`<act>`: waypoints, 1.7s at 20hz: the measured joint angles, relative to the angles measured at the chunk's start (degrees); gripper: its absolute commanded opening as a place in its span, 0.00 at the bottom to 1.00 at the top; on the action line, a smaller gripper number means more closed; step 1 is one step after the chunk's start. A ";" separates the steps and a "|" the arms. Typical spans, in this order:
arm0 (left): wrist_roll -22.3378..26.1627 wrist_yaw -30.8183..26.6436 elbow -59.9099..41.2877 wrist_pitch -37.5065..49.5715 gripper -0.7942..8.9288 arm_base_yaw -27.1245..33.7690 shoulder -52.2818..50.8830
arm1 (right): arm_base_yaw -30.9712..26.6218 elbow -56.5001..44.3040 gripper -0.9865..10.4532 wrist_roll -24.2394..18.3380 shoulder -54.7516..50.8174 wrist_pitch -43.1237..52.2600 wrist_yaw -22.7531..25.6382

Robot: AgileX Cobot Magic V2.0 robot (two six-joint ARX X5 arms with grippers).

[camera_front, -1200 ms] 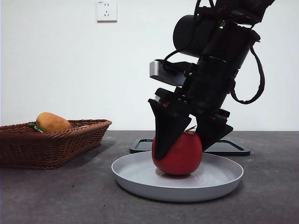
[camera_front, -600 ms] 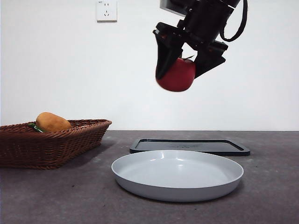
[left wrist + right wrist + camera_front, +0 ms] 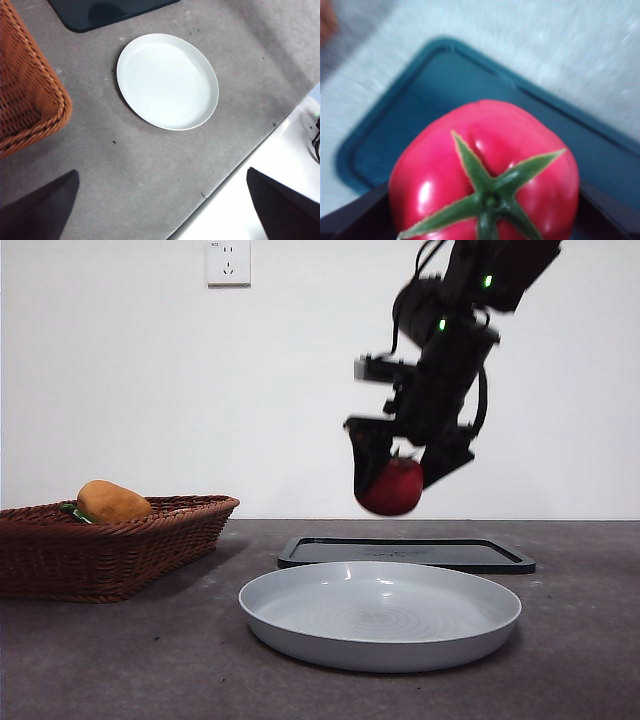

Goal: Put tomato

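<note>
- The right gripper hangs in the air with its fingers closed around the tomato, green stem star up.
- The tomato is off the counter, above the dark tray behind the grey plate.
- The left gripper waits high over the counter, fingers spread wide and holding nothing.
- A wicker basket holding an orange-yellow fruit stands well apart from the plate.

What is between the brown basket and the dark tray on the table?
In the left wrist view, only bare grey table lies between the basket and the dark tray; the white plate sits off to the side.
</note>
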 measured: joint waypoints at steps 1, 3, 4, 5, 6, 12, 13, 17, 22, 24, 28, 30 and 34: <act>0.00 0.00 0.00 0.00 0.66 0.00 0.00 | -0.13 0.00 0.34 -0.11 1.01 0.17 0.00; 0.00 0.00 0.00 0.00 0.66 0.00 0.00 | -0.63 0.00 0.34 -0.15 2.71 0.66 -0.02; 0.00 0.00 0.00 0.00 0.66 0.00 0.00 | -0.81 0.00 0.34 -0.15 3.08 0.68 0.02; 0.00 0.00 0.00 0.00 0.66 0.00 0.00 | -1.01 0.00 0.34 -0.15 3.34 0.79 0.00; 0.00 0.00 0.00 0.00 0.66 0.00 0.00 | -1.11 0.02 0.34 -0.15 3.54 0.79 0.00; 0.00 0.00 0.00 0.00 0.66 0.00 0.00 | -1.11 0.02 0.34 -0.15 3.80 -0.39 -0.02; 0.00 0.00 0.00 0.00 0.66 0.00 0.00 | -1.11 0.02 0.34 -0.17 3.80 -1.57 -0.02; 0.00 0.00 0.00 -0.02 0.66 0.00 0.00 | -1.11 0.02 0.46 -0.20 3.82 -1.88 -0.07; 0.00 0.00 0.00 -0.04 0.66 0.00 0.00 | -1.09 0.02 0.57 -0.17 3.82 -2.43 -0.07; 0.00 0.00 0.00 -0.04 0.66 0.00 0.00 | -1.09 0.02 0.57 -0.22 3.82 -2.43 -0.09; 0.00 0.00 0.00 -0.02 0.66 0.00 0.00 | -1.09 0.02 0.57 -0.17 3.32 -4.98 -0.04; 0.00 0.00 0.00 -0.04 0.66 0.00 0.00 | -1.11 0.02 0.57 -0.17 -0.57 -7.30 -0.04; 0.00 0.00 0.00 -0.04 0.66 0.00 0.00 | -1.11 0.13 0.57 -0.11 -13.70 -12.24 -0.37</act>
